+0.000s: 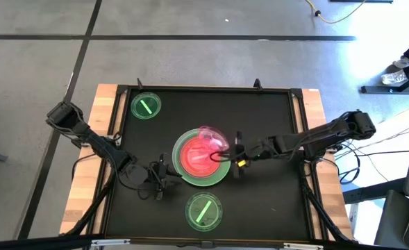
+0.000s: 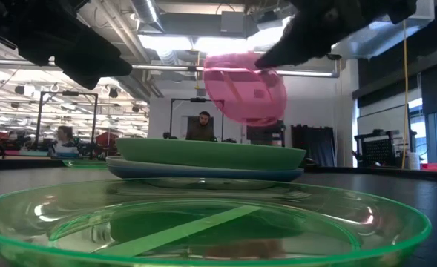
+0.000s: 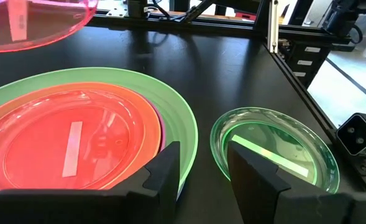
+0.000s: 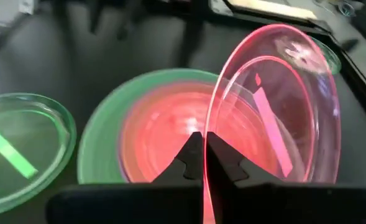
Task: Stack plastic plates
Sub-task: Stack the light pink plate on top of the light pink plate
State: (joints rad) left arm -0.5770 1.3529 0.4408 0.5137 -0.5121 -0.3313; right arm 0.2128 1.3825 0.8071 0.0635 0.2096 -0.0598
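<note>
A stack (image 1: pixel 201 161) stands at the table's middle: a large green plate (image 3: pixel 183 124) on a blue one (image 2: pixel 203 171), with orange and translucent red plates (image 3: pixel 77 146) on top. My right gripper (image 1: pixel 226 154) is shut on a translucent pink plate (image 1: pixel 211 139), which is held above the stack and also shows in the low view (image 2: pixel 244 85). My left gripper (image 3: pixel 207 171) is open and empty, just left of the stack (image 1: pixel 159 173). Two small translucent green plates lie flat, one at the far left (image 1: pixel 146 106) and one near the front (image 1: pixel 204 210). My right gripper pinches the pink plate's rim (image 4: pixel 206 146) between its two fingers, on the side of the plate nearest the table's right edge. The fingers come roughly level from the table's right side. The plate is lifted clear of the stack and stands steeply tilted, nearly on edge.
The black mat has a raised frame (image 1: pixel 298 94) around it. The front green plate (image 3: pixel 273 152) lies close beside my left gripper. A person (image 2: pixel 202 127) stands in the room beyond the table.
</note>
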